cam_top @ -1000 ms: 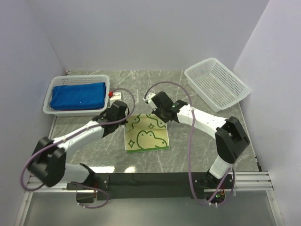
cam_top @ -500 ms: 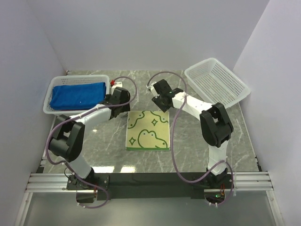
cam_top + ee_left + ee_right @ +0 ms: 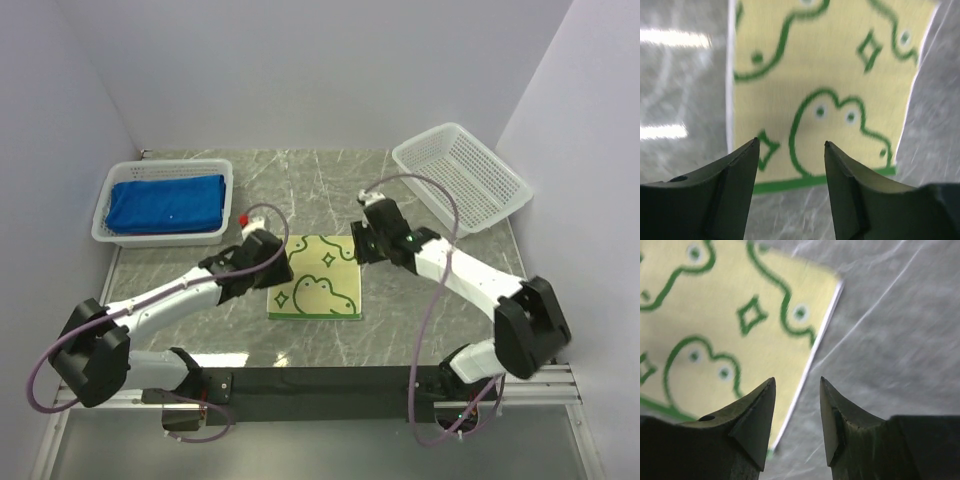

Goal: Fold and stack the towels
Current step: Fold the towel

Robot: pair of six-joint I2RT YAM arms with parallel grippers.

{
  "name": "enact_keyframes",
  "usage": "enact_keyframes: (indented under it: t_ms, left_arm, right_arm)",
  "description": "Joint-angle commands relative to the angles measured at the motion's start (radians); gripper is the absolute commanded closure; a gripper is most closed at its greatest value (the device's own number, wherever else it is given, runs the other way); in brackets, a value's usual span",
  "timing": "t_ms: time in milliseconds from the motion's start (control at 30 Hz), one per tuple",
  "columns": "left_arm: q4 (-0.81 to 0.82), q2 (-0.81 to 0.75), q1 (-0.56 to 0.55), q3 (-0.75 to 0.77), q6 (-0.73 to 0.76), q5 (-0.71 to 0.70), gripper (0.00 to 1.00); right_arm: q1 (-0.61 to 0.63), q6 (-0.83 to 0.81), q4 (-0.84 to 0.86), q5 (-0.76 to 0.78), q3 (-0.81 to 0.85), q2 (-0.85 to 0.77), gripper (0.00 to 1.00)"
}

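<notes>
I have the yellow towel (image 3: 315,278) in the middle of the table (image 3: 430,320), folded into a flat square, frog-and-star pattern up, a thin green strip showing along its near edge; it lies between my two arms. The left gripper (image 3: 268,262) hangs at the towel's left edge. In the left wrist view that left gripper (image 3: 791,145) has its jaws apart with nothing in them, and the pattern is plain to see through the gap; whether the tips touch the cloth I cannot tell. The right gripper (image 3: 364,243) is at the towel's far right corner. In the right wrist view the right gripper (image 3: 797,381) is parted too and holds nothing; the towel's white-trimmed side edge runs up through the gap, grey marble to its right. The blue towels (image 3: 165,203) sit folded in the left basket (image 3: 160,236) at the far left, well apart from the yellow one; the right basket (image 3: 460,175) stands askew at the far right.
</notes>
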Motion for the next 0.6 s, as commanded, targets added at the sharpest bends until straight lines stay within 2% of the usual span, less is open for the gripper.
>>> enact_keyframes:
  t_ms: [0, 233, 433, 567]
  left_arm:
    - [0.070, -0.020, -0.046, -0.084, -0.177, 0.086, 0.41]
    - [0.191, 0.029, -0.135, -0.162, -0.414, 0.059, 0.47]
    - [0.226, 0.159, -0.221, -0.159, -0.602, 0.056, 0.47]
    - [0.239, 0.248, -0.323, -0.124, -0.681, 0.077, 0.45]
  right_arm:
    - [0.006, 0.195, 0.161, -0.120, -0.169, -0.107, 0.52]
    - [0.003, 0.217, 0.201, -0.144, -0.287, -0.241, 0.52]
    - [-0.008, 0.215, 0.198, -0.091, -0.336, -0.319, 0.51]
    - [-0.046, 0.192, 0.178, -0.086, -0.340, -0.348, 0.51]
